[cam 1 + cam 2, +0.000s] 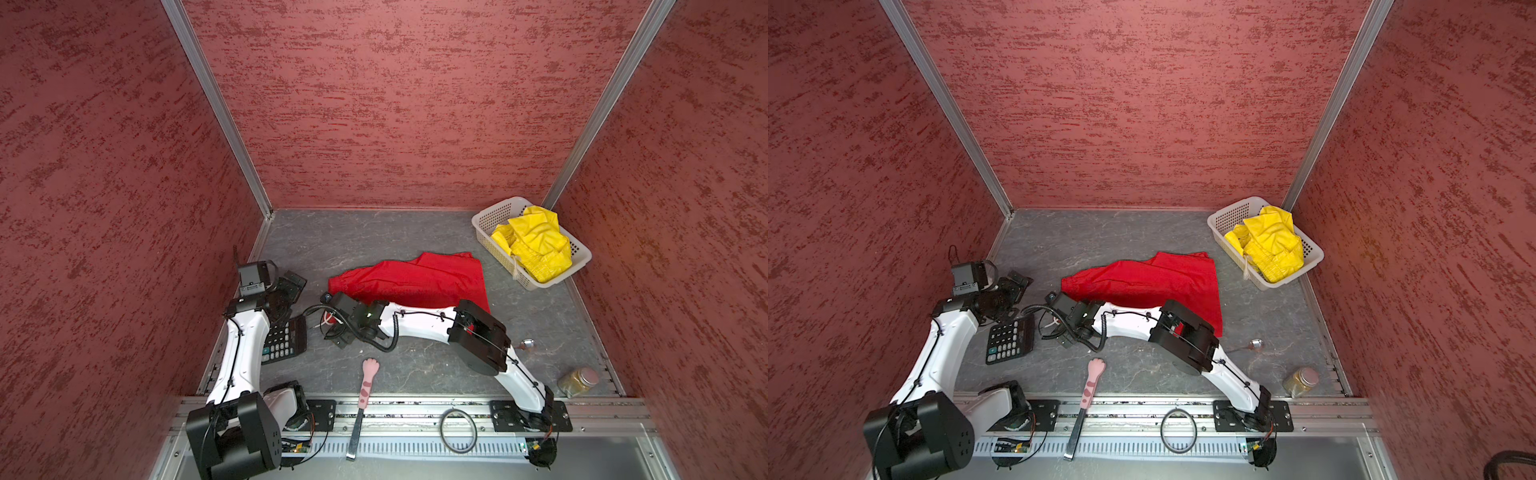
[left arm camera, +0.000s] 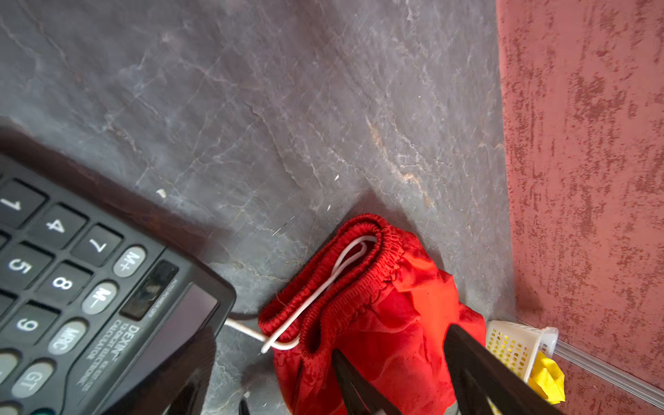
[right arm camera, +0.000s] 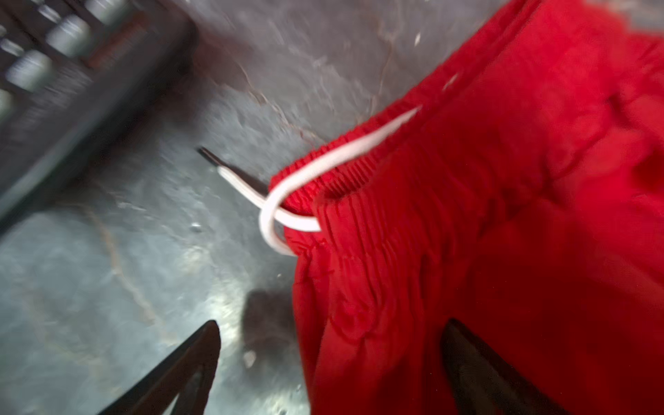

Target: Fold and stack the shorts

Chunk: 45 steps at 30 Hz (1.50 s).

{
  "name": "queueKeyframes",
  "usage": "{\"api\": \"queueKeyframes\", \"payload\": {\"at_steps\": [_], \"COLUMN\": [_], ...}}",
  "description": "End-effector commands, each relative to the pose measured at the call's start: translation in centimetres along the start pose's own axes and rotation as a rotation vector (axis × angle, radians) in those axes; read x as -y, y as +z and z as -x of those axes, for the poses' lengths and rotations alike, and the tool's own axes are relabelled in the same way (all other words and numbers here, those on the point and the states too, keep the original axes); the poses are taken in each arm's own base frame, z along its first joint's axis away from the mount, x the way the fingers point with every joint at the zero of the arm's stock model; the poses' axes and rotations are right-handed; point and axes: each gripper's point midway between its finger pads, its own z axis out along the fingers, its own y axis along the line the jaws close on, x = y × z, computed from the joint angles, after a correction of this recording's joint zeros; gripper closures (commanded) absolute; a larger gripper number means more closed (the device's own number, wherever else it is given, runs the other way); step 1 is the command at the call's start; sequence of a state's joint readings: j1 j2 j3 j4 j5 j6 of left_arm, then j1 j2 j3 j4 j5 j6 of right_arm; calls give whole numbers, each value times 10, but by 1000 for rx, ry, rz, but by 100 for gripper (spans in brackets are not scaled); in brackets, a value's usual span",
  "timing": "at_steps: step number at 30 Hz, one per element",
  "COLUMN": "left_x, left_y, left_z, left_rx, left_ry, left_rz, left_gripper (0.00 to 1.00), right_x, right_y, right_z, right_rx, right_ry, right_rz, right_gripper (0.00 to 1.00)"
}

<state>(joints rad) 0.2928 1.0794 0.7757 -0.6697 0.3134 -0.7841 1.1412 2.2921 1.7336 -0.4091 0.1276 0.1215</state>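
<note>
Item: red shorts (image 1: pixel 415 282).
Place: middle of the desk (image 1: pixel 365 237), lying flat, its near edge hidden by the right arm (image 1: pixel 424 322).
Lie: long axis across the desk, left to right and a little slanted. The waistband (image 2: pixel 359 284) end is to the left, by the calculator (image 1: pixel 286 336), and the leg hems point toward the basket (image 1: pixel 496 255). The waistband looks doubled on itself, and the drawstring (image 2: pixel 316 298) runs out of it onto the desk.

Item: yellow shorts (image 1: pixel 536 245).
Place: crumpled in the basket at the far right corner, well apart from the red pair.
Lie: no clear axis. A whitish string hangs over the basket wall.

Handling, by my reckoning: thin, soft, light cloth, probably slick. It will likely sag and slide rather than hold a crease. It is best taken at the thick elastic waistband corners or the hem corners, with the drawstring clear of the pinch.

Hands:
- left hand (image 1: pixel 296 284): wide, holding nothing, near the waistband end but apart from it.
- right hand (image 3: pixel 332 323): wide, holding nothing, low over the waistband corner. One finger is over bare desk and one over red cloth. Contact is too blurred to tell.
</note>
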Motion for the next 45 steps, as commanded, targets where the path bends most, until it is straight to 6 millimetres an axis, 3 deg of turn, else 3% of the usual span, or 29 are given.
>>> {"api": "queueKeyframes", "payload": {"at_steps": [1,4,6,8,13,18,24,38,39,45], "left_x": [-7,-11,-17,-18,-6,13,46,90,93,105], "left_y": [5,12,17,24,45,65,79,94,96,104], "left_z": [-2,-5,-6,-10,-25,-42,-59,-87,-90,-101], "left_rx": [-15,-26,-38,-63,-117,-169,-189,-192,-200,-248], "left_ry": [8,-4,-13,-18,12,45,84,132,141,169], "left_rz": [10,17,45,59,43,21,-41,-161,-174,-220], "left_gripper": [1,1,0,0,1,0,0,0,6,74], "right_x": [9,18,24,31,54,60,57,44,44,52], "right_y": [8,16,20,20,-8,-43,-61,-71,-72,-80], "right_z": [8,1,-5,-5,17,40,49,61,61,65], "right_rx": [17,9,4,24,166,295,350,384,386,412], "right_ry": [38,57,90,135,241,314,329,371,371,379], "right_rz": [-21,-49,-38,-12,28,165,263,395,393,366], "right_gripper": [10,28,58,80,100,100,100,100,100,100]}}
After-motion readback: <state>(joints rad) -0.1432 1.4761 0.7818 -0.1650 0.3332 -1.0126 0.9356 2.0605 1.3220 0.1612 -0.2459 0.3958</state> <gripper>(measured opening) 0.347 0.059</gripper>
